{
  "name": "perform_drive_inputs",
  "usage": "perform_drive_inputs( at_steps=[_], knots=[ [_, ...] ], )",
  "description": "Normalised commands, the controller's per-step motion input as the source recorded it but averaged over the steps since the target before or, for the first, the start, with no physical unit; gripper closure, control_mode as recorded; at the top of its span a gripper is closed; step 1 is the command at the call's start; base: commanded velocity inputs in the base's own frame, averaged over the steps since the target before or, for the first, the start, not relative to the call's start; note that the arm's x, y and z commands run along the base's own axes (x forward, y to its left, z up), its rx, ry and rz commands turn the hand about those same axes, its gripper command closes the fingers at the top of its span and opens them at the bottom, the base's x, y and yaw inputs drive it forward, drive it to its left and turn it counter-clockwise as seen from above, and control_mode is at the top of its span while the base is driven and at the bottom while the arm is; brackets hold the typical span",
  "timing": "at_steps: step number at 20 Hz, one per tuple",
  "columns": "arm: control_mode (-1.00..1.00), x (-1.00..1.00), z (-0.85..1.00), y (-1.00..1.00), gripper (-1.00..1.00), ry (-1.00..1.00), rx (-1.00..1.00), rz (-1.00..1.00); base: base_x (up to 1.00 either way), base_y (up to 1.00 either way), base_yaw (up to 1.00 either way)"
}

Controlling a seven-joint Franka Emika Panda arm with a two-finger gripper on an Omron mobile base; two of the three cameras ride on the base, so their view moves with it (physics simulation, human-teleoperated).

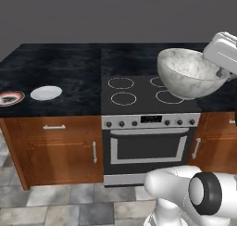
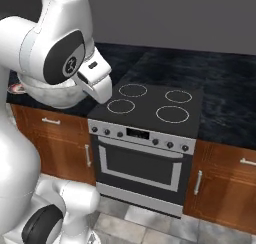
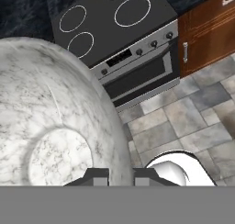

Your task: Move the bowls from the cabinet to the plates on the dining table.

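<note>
My gripper (image 1: 221, 73) is shut on the rim of a white-grey marbled bowl (image 1: 185, 74) and holds it tilted in the air over the right side of the stove. In the hand view the bowl (image 3: 50, 117) spreads across the left, its rim pinched between my gripper (image 3: 120, 176) tips. A white plate (image 1: 46, 92) and a plate with an orange-red band lie far to the left on the dining table's black marble top (image 1: 69, 67). My arm covers the upper part of the bowl (image 2: 50, 97) in the right base view. The cabinet is out of view.
A black stove (image 1: 148, 93) with four ring burners and an oven door (image 1: 148, 146) sits between the wooden drawers (image 1: 55, 146). Grey floor tiles (image 3: 197, 108) lie in front. A grey wall (image 1: 115, 16) stands behind the marble top.
</note>
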Motion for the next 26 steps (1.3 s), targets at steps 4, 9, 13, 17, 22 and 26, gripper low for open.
perform_drive_inputs(
  at_steps=[4,9,13,17,22,26],
  knots=[
    [1.0,0.0,0.0,0.0,1.0,0.0,0.0,0.0,0.45,0.92,-0.08],
    [1.0,0.0,0.0,0.0,1.0,0.0,0.0,0.0,0.5,0.9,-0.09],
    [1.0,0.0,0.0,0.0,1.0,0.0,0.0,0.0,0.63,0.88,-0.11],
    [1.0,0.0,0.0,0.0,1.0,0.0,0.0,0.0,0.62,0.84,-0.13],
    [1.0,0.0,0.0,0.0,1.0,0.0,0.0,0.0,0.59,0.74,-0.14],
    [1.0,0.0,0.0,0.0,1.0,0.0,0.0,0.0,0.46,0.61,-0.1]
  ],
)
